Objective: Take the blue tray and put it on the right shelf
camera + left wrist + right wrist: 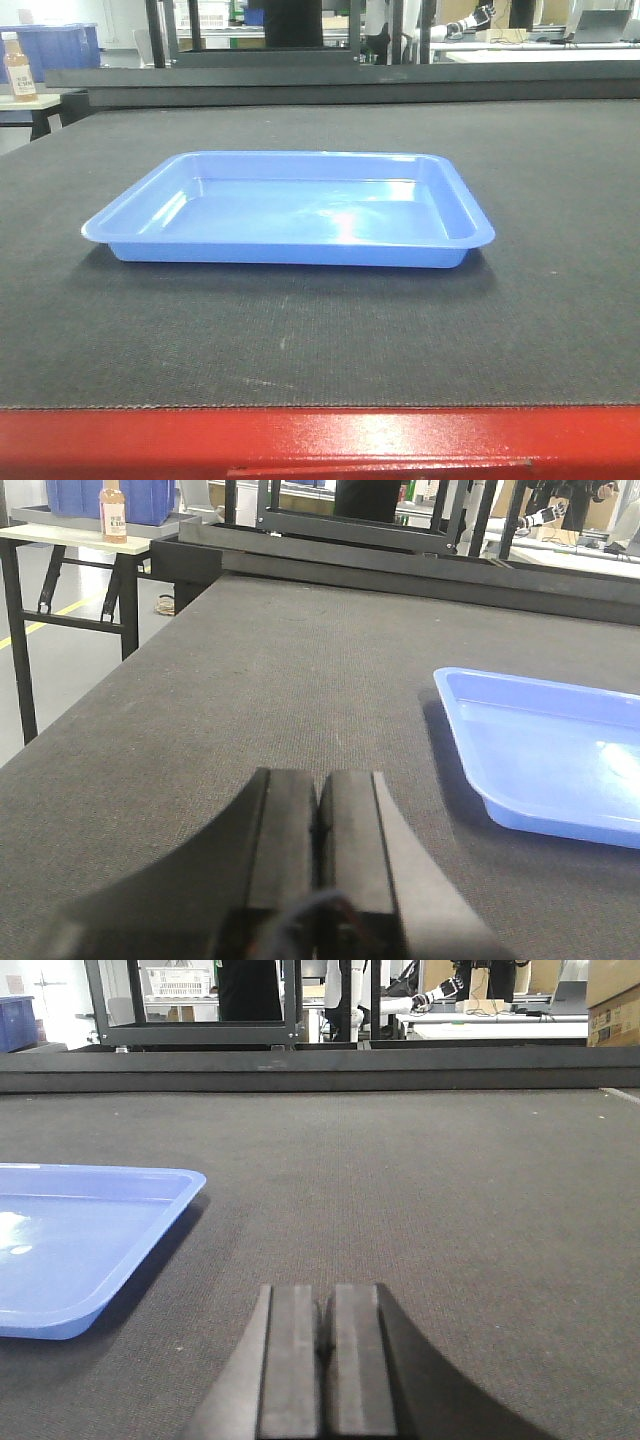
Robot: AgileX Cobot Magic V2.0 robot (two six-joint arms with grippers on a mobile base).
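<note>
Blue tray (290,212) flat on dark mat (540,300)

The blue tray (290,210) is glossy, smooth plastic; the surface (560,300) beneath is matt, rough-woven dark matting with a shiny red painted front edge (320,440).

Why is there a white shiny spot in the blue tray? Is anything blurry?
Front view: the white patch on the blue tray is glare, light bouncing off shiny plastic. Left wrist view: the left gripper is blurry low down. Right wrist view: the right gripper looks slightly soft too.
</note>
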